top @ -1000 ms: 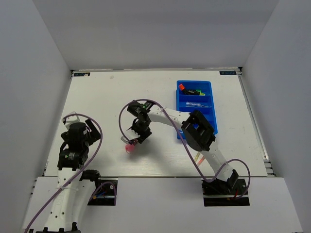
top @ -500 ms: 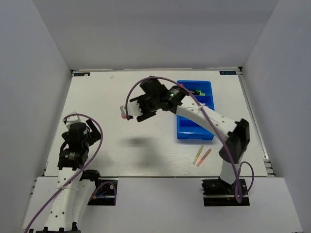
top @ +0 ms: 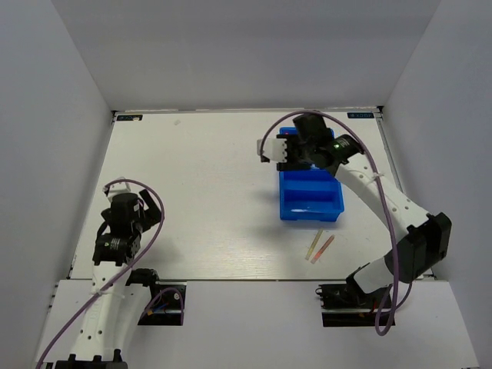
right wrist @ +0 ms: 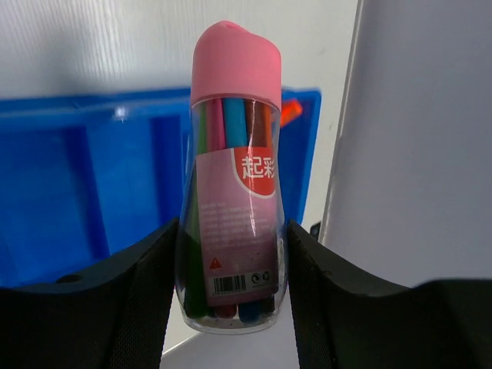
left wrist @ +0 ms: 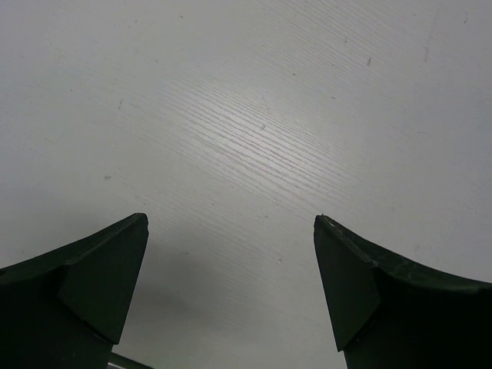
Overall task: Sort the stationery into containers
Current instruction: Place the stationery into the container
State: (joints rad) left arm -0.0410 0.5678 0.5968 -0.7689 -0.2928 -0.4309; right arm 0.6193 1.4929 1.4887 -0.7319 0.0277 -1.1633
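My right gripper (right wrist: 231, 265) is shut on a fat clear marker tube with a pink cap (right wrist: 234, 177), gripping its lower body with the cap pointing away. From above, the right gripper (top: 278, 148) hangs in the air over the far left corner of the blue tray (top: 310, 217), a bit of pink (top: 284, 133) showing at it. The tray (right wrist: 69, 184) fills the background behind the tube, with an orange cap (right wrist: 288, 112) peeking past its rim. A thin yellow pen (top: 314, 244) and a thin pink pen (top: 326, 246) lie on the table near the tray's front. My left gripper (left wrist: 231, 254) is open over bare table.
The left arm (top: 115, 231) rests low at the near left of the table. The right arm arches over the tray's far half and hides what lies there. White walls enclose the table on three sides.
The right gripper has carried the pink-capped tube from the middle of the table up and rightward to the tray's far left corner. The left arm has stayed put.
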